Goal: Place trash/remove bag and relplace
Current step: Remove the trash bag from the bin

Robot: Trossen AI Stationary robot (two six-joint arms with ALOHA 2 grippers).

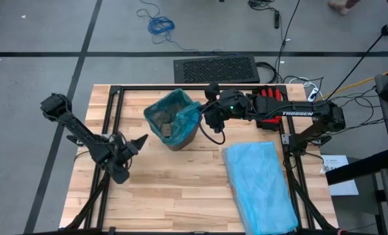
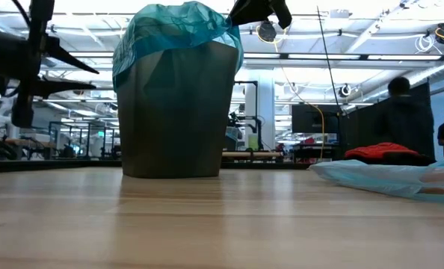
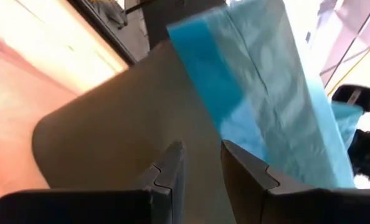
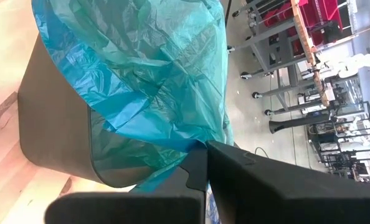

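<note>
Bins: one dark grey bin (image 1: 181,138) stood upright on the wooden table (image 1: 174,196), toward the far side, between the two arms.
Bags: two. One teal-green bag (image 1: 174,111) lined the bin, its edge folded over the rim; one paler sky-blue bag (image 1: 259,186) lay flat on the table's right side, well apart from the bin.
Trash: flat, square grey-brown pieces lay inside the lined bin; the pieces could not be counted.
Arms: two.
Left gripper (image 1: 142,141): just beside the bin's left wall, fingers (image 3: 172,171) slightly parted with a narrow gap, holding nothing; it pointed at the bin wall.
Right gripper (image 1: 204,104): at the bin's right rim, fingers (image 4: 197,168) pressed together, pinching the teal liner's overhanging edge.
Other items: one red object (image 1: 267,104) at the table's far right; one black perforated mat (image 1: 215,69) on the floor beyond the table.
Writing: "TROSSEN" in white on the right arm.
People: two figures stood in the room behind, seen in the low view.
</note>
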